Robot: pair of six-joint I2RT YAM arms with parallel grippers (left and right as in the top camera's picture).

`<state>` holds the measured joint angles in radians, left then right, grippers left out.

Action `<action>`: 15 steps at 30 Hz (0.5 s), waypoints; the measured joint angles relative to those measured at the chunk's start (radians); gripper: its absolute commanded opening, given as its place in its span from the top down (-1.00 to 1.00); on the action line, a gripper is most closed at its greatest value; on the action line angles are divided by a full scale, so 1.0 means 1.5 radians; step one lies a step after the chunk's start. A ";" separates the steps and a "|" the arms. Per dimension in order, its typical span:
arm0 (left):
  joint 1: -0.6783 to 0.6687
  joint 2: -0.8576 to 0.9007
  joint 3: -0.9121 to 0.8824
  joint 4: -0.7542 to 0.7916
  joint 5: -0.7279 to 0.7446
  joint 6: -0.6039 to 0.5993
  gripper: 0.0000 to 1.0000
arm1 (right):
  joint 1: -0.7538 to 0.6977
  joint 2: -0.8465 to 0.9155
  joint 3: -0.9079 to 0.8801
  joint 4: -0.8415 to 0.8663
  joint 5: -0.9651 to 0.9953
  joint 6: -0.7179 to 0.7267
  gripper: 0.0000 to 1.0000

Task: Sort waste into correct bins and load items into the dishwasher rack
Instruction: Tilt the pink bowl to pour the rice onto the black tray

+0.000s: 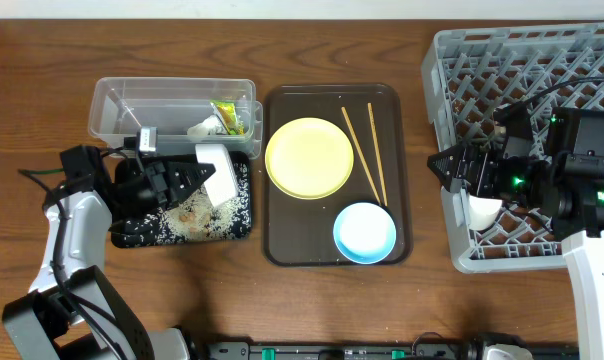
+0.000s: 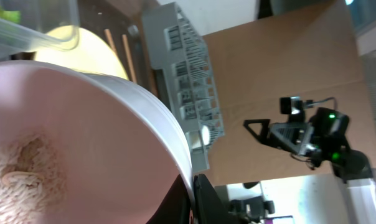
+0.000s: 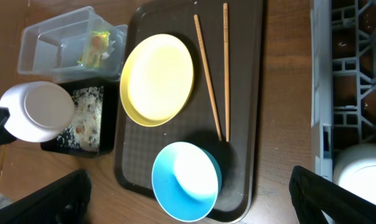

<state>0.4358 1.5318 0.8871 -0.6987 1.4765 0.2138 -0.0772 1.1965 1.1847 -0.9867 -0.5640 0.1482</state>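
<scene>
My left gripper (image 1: 194, 180) is shut on the rim of a white bowl (image 1: 216, 170), tilted on its side over the black tray (image 1: 132, 238), where rice grains (image 1: 197, 215) lie. Rice still clings inside the bowl (image 2: 26, 174) in the left wrist view. The clear tub (image 1: 107, 110) holds the snack wrapper (image 1: 227, 117) and white scrap (image 1: 202, 128). The yellow plate (image 1: 309, 157), two chopsticks (image 1: 367, 150) and blue bowl (image 1: 364, 232) lie on the brown tray. My right gripper (image 1: 442, 168) is open and empty over the left edge of the grey rack (image 1: 522, 60).
The brown serving tray (image 1: 282, 250) sits in the middle of the wooden table. A white round dish (image 1: 485, 210) sits in the rack's near left corner, below my right gripper. The right wrist view looks down on the blue bowl (image 3: 185, 180).
</scene>
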 measured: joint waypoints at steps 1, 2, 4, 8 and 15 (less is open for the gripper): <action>0.000 0.000 0.000 0.001 -0.010 0.000 0.87 | 0.000 0.000 0.000 0.000 0.002 0.000 -0.98; 0.000 0.000 0.000 0.000 -0.014 0.000 0.88 | 0.000 0.000 0.000 0.000 0.003 0.000 -0.98; 0.000 0.000 0.000 -0.003 -0.016 0.000 0.87 | 0.000 0.000 0.000 0.000 0.005 0.000 -0.98; 0.000 0.000 0.000 -0.005 0.002 -0.002 0.88 | 0.000 0.000 0.000 0.000 0.008 0.000 -0.98; 0.000 0.000 0.000 -0.007 0.020 -0.006 0.87 | 0.000 0.000 0.000 0.000 0.010 0.000 -0.98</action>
<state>0.4355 1.5318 0.8867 -0.7097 1.5063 0.2050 -0.0772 1.1965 1.1847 -0.9863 -0.5488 0.1482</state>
